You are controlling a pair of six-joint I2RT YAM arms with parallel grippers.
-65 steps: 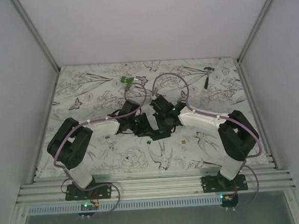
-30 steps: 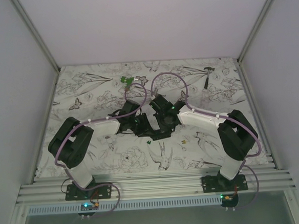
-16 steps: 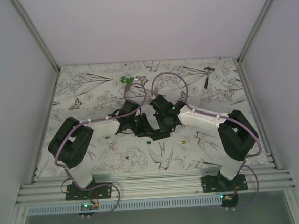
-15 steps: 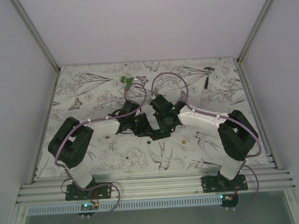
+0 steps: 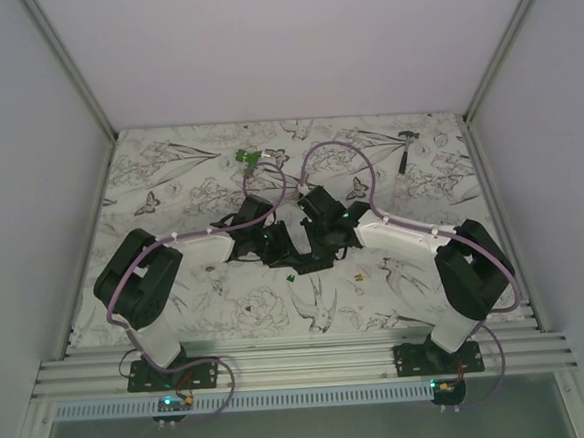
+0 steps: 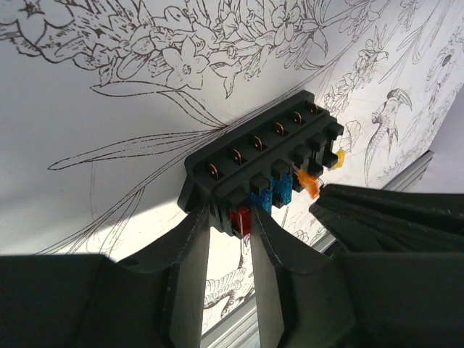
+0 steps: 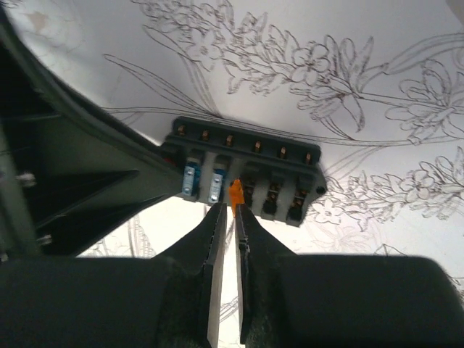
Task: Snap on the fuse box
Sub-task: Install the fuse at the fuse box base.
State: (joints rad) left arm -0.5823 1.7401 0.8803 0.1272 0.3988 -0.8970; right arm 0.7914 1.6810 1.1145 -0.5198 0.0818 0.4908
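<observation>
The fuse box (image 6: 261,170) is a black block with a row of slots, held above the patterned table. My left gripper (image 6: 229,221) is shut on one end of it, beside a red fuse (image 6: 243,217). Two blue fuses (image 7: 201,183) sit in the neighbouring slots. An orange fuse (image 7: 235,193) stands in the following slot of the fuse box (image 7: 246,170). My right gripper (image 7: 226,210) is right below that fuse, its jaws a narrow gap apart. In the top view both grippers meet at the fuse box (image 5: 296,247) mid-table.
A green clip piece (image 5: 248,159) lies at the back centre and a grey metal tool (image 5: 406,151) at the back right. Small loose fuses (image 5: 359,272) and a green bit (image 5: 289,275) lie on the table just in front of the grippers.
My right gripper's jaws have parted slightly and the right arm has shifted a little to the right. The left arm has kept still with the fuse box.
</observation>
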